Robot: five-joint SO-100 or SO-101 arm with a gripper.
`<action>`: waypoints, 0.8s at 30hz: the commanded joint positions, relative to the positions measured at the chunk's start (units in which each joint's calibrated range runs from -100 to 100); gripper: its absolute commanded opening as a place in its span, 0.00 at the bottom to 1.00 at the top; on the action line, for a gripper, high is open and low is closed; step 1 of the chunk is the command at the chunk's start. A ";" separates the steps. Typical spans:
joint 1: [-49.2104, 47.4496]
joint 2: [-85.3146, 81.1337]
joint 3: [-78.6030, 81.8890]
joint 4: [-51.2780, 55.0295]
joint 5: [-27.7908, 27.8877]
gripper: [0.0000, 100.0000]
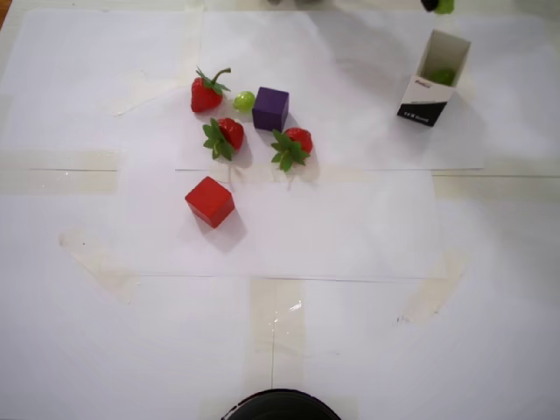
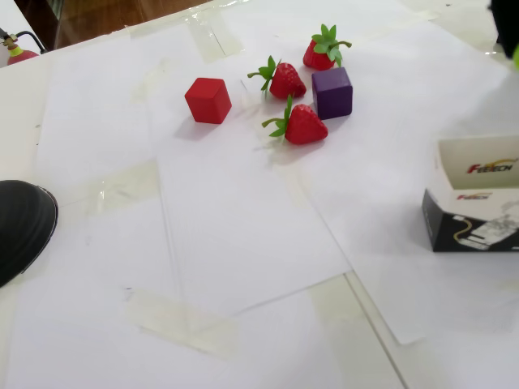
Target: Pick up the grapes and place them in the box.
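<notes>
At the top edge of the overhead view, the pincer (image 1: pixel 435 5) shows only as a dark tip with a green grape (image 1: pixel 445 6) against it, above the box (image 1: pixel 433 79).
Too little of the pincer shows to tell whether it grips that grape. The white carton with a black base stands well right of the other things, with another grape (image 1: pixel 442 76) inside its mouth. A third grape (image 1: pixel 244 101) lies on the tabletop (image 1: pixel 350 332), just left of the purple cube (image 1: pixel 270 108) and beside a strawberry (image 1: pixel 206 92). Two more strawberries (image 1: pixel 222 136) (image 1: pixel 292 144) lie below, and a red cube (image 1: pixel 210 201) lower left.
</notes>
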 commanded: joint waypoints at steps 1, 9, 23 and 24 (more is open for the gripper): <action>-1.32 -4.23 5.81 -8.24 -0.59 0.09; -0.21 -3.80 7.45 -13.14 0.68 0.19; 17.43 -4.23 3.54 -6.12 9.67 0.25; 19.35 -3.89 3.54 -6.44 10.70 0.25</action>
